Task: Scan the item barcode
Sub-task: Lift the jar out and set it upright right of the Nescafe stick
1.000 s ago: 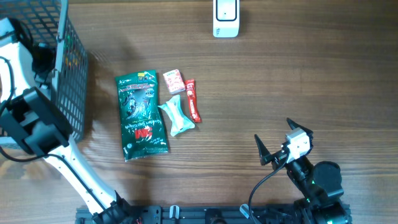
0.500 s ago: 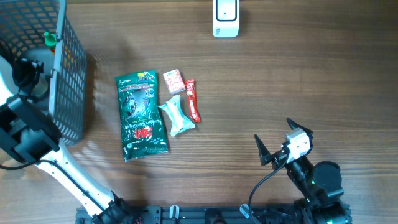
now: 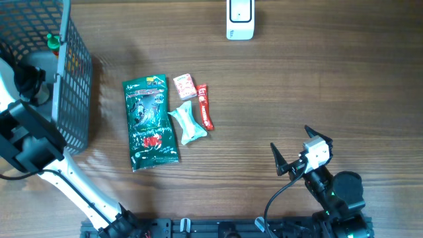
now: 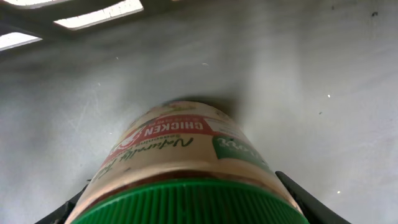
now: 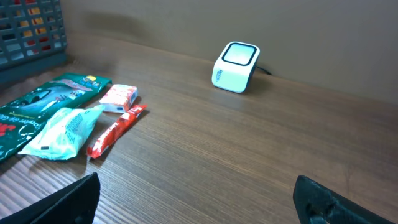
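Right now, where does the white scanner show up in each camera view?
Overhead: white scanner at the top edge, just right of centre.
Right wrist: white scanner upper middle, near the table's far edge.
Left wrist: not in it.
Shared landmark: red stick packet, near centre overhead; red stick packet left of centre in right wrist.

From here: 4 snack pkts, i.e. 1 big green bag (image 3: 151, 122), 1 mint pouch (image 3: 188, 123), 1 red stick (image 3: 205, 106), 1 small pink pkt (image 3: 184, 86); 1 white scanner (image 3: 240, 20); 1 plastic basket (image 3: 73, 73); 1 green-lidded jar (image 4: 186, 162).
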Robot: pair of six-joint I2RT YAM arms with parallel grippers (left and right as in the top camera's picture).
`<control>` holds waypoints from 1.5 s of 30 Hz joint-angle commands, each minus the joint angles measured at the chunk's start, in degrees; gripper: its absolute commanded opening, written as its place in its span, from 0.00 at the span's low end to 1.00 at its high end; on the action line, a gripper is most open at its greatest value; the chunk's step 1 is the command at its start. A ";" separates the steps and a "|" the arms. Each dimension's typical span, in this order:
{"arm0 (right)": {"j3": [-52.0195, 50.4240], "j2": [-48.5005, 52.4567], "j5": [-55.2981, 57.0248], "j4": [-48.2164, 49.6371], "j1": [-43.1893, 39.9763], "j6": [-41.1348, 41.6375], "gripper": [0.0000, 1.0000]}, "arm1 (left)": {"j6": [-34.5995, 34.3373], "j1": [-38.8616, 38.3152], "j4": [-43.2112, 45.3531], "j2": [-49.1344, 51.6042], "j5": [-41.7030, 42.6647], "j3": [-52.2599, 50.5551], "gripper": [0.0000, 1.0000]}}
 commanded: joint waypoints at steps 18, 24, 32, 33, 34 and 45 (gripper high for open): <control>0.46 -0.63 -0.72 0.13 -0.17 -0.26 1.00 | -2.38 -6.03 -0.48 -32.26 0.92 3.80 0.49; 0.44 -0.63 -0.74 0.13 -0.17 -0.28 1.00 | -3.48 -10.78 1.03 -39.36 18.38 3.80 0.47; 0.44 -0.63 -0.74 0.13 -0.17 -0.28 1.00 | -2.32 -32.59 -3.82 -36.65 14.88 3.78 0.47; 0.44 -0.63 -0.74 0.13 -0.17 -0.28 1.00 | -2.32 -35.80 -4.94 -35.74 12.85 3.78 0.47; 0.44 -0.63 -0.74 0.13 -0.17 -0.26 1.00 | -2.25 -38.05 -5.55 -35.04 11.30 3.78 0.47; 0.44 -0.63 -0.72 0.13 -0.17 -0.28 1.00 | -2.10 -64.61 -16.72 -18.51 -8.07 0.44 0.40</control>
